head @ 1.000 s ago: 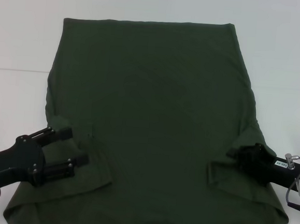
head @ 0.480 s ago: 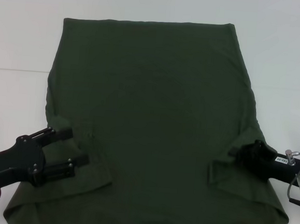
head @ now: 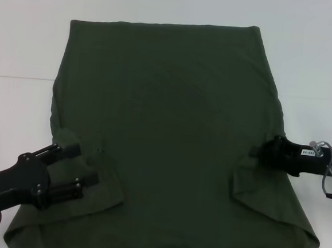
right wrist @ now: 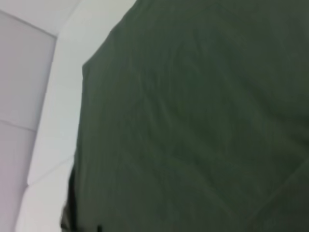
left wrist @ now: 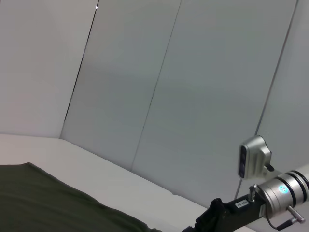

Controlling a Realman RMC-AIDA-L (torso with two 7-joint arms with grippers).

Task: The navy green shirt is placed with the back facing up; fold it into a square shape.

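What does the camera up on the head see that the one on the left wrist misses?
Only the head view shows the whole navy green shirt spread on the white table, and the left pincer by the shirt's left sleeve. Of the two, only the left wrist view shows the grey wall panels behind the table. Both show the shirt, the table and the right pincer at the shirt's right edge.

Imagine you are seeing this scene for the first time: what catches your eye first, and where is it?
The navy green shirt dominates, spread flat across the middle of the white table. Next come the two black arms at its near corners: the left gripper hovers with open fingers over the sleeve at the robot's left, and the right gripper reaches in at the opposite sleeve edge.
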